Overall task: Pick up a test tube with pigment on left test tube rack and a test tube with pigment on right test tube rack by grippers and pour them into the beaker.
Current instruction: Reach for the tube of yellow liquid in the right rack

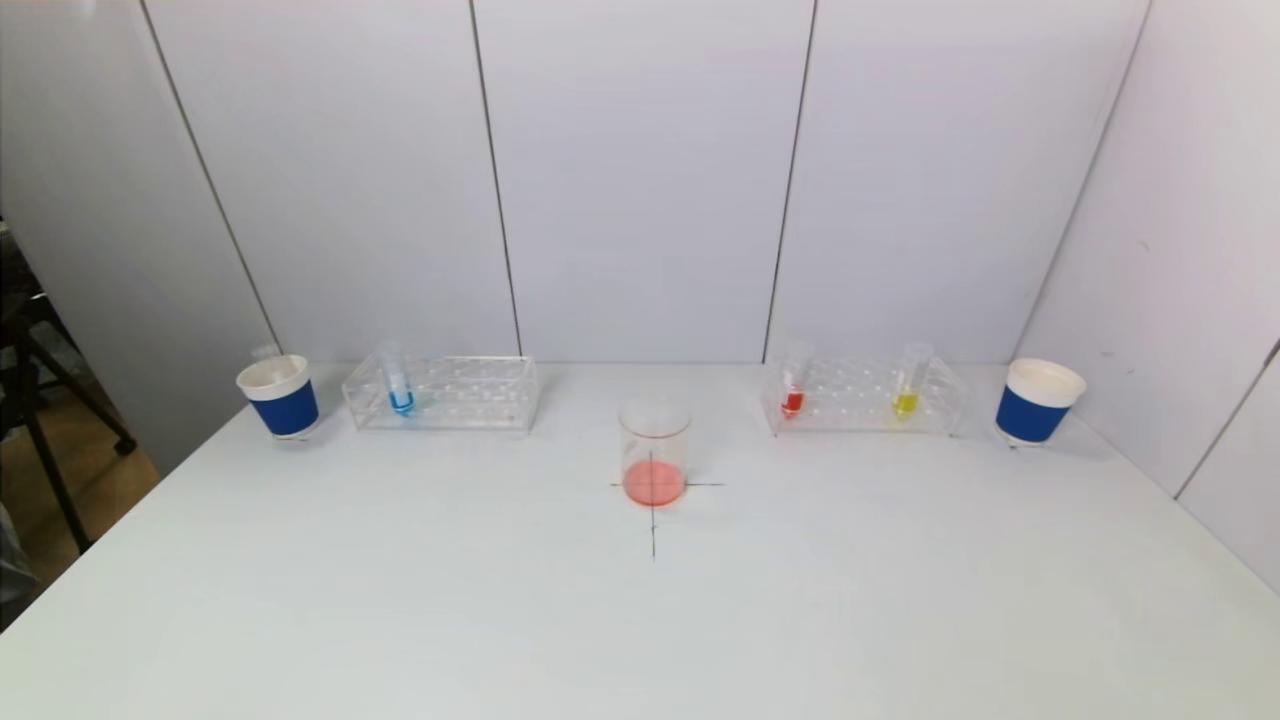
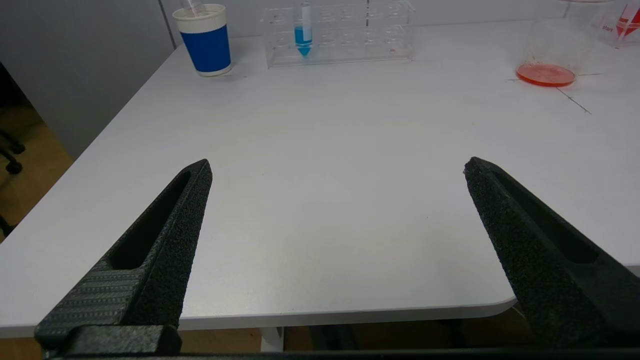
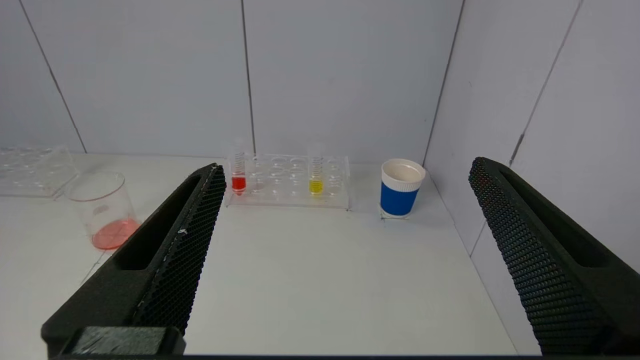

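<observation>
The white surface [image 1: 400, 600] carries everything, with grey wall panels behind it and on the robot's right. A thin black cross is drawn on it near the middle.

The left test tube rack [image 1: 445, 393], clear plastic, stands toward the back on the robot's left. The right test tube rack [image 1: 860, 396], also clear, stands at the same depth on the robot's right, well apart from the first.

The left hand [image 2: 337, 167] hovers over the near left edge of the surface, well short of its rack; its two black fingers are spread wide with nothing between them. The right hand [image 3: 347, 167] hovers over the near right part of the surface, facing its rack from a distance, its fingers likewise spread wide and holding nothing. Neither hand shows in the head view.

The beaker [image 1: 654, 452] stands upright on the cross, between the two racks and nearer the robot, with a shallow layer of pinkish-red liquid at its bottom.

A blue cup with a white rim [image 1: 279, 396] stands just beside the left rack's outer end; an empty-looking tube leans inside it. A second blue cup [image 1: 1037, 401] stands just beside the right rack's outer end.

The blue tube [image 1: 398, 381] stands upright near the left rack's outer end. The red tube [image 1: 794, 380] stands at the right rack's inner end, and the yellow tube [image 1: 909, 380] toward its outer end.
</observation>
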Motion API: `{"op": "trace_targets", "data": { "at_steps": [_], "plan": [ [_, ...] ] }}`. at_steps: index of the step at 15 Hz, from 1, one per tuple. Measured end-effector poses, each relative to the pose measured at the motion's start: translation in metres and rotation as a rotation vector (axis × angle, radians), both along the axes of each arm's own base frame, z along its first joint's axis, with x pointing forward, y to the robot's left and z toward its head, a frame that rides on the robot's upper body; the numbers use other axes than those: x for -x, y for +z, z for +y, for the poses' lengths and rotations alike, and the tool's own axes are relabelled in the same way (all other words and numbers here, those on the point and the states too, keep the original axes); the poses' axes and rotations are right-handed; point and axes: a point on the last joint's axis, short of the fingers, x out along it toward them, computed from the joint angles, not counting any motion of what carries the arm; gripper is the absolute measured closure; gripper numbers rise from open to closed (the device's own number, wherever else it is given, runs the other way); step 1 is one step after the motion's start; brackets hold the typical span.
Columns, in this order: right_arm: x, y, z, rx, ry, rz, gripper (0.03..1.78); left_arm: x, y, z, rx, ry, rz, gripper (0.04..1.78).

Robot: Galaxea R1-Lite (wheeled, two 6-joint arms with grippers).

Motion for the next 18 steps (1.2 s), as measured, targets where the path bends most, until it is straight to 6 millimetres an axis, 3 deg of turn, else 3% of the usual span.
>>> {"op": "trace_targets", "data": {
  "at_steps": [7,12,18],
  "plan": [
    [-0.091,0.005,0.001,-0.003,0.01,0.066,0.04,0.0,0.0,0.0,0.0,0.0,0.0,0.06],
    [-0.147,-0.012,0.006,-0.015,0.028,0.121,0.04,0.0,0.0,0.0,0.0,0.0,0.0,0.06],
    [-0.195,-0.045,0.01,-0.016,0.033,0.149,0.04,0.0,0.0,0.0,0.001,0.0,0.0,0.06]
  ]
}}
